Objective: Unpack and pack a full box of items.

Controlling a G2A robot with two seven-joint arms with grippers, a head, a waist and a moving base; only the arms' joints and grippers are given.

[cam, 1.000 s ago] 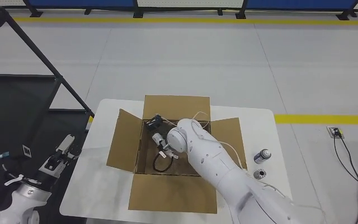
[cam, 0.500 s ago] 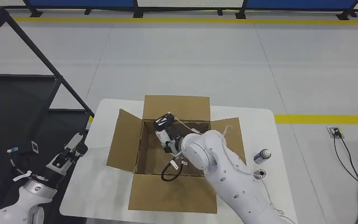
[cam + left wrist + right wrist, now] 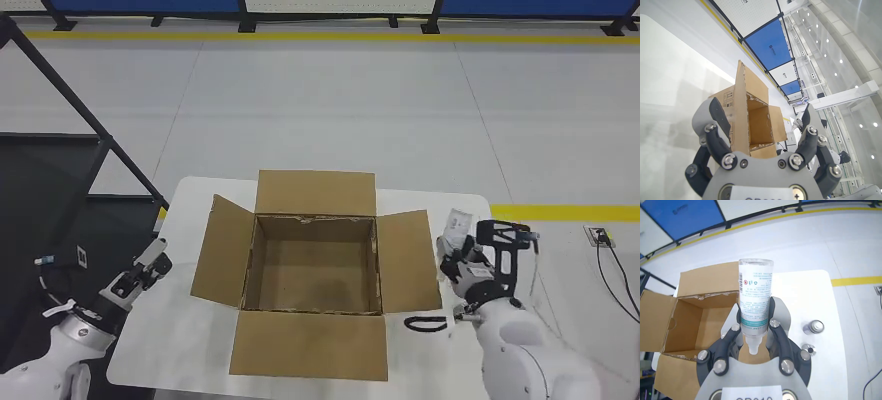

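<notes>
Right gripper (image 3: 755, 307) clamped on a clear bottle (image 3: 755, 285) near the table's (image 3: 200, 330) right edge, beside the open box (image 3: 316, 191); left gripper (image 3: 762, 106) spread wide at the left edge.

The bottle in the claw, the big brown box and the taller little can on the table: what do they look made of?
Bottle: probably clear, glossy plastic. Its far end is see-through and a white printed label wraps it.
Box: matte brown corrugated cardboard, judging by the ragged, torn edges.
Can: likely metal, with a silvery, shiny top.
</notes>
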